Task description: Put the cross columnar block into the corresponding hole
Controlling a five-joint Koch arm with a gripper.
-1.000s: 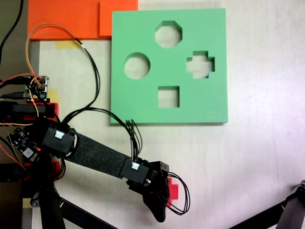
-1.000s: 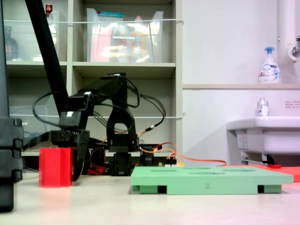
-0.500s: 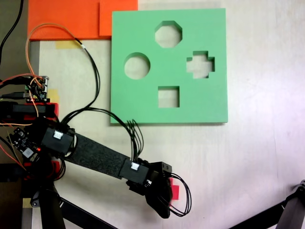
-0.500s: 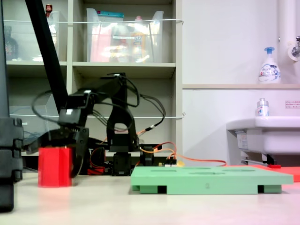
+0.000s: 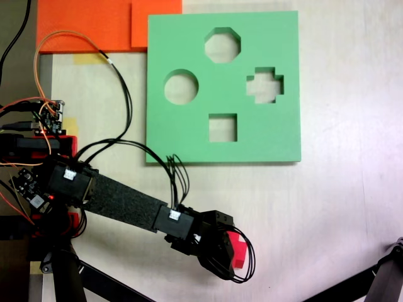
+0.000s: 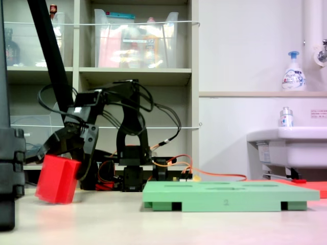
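Lifting now, the cross columnar block [image 6: 57, 179] is coming off the tabletop tilted, its bottom corner near or just above the surface, where a second ago it was standing square. Clamped around it, the gripper [image 5: 221, 254] is holding the red piece from above in the second exterior view. Block and gripper are hanging well clear of the green foam board [image 5: 189, 135], off its near edge. On that board, the corresponding hole [image 5: 264, 85] is sitting open between the octagonal and square cutouts.
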